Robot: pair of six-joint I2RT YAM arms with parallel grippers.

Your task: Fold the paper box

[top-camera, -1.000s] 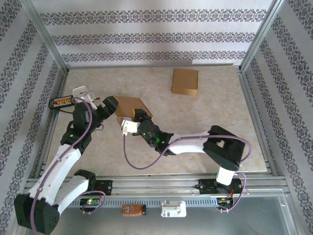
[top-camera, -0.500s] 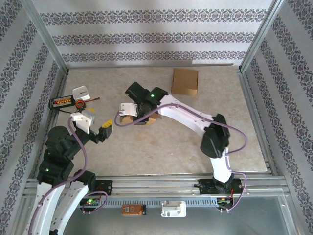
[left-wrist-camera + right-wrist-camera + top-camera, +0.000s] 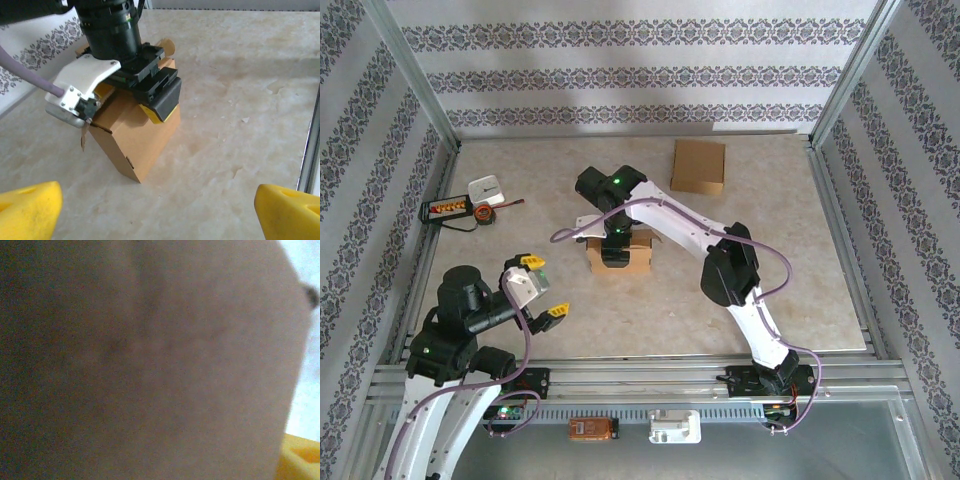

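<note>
A robotics lab test cell, not a lived-in room. A marble-look desk (image 3: 770, 290) is boxed in by aluminium frame posts (image 3: 410, 70) and wallpaper-printed panels (image 3: 640, 75). At 6 o'clock a metal rail (image 3: 650, 375) carries the left arm (image 3: 430, 400) and right arm (image 3: 750, 320), with loose cables (image 3: 575, 235) and bare circuit boards (image 3: 592, 429).

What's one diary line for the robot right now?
box: under right pincer | right pincer: on box top, grip unclear | left pincer: open, away from box
</note>
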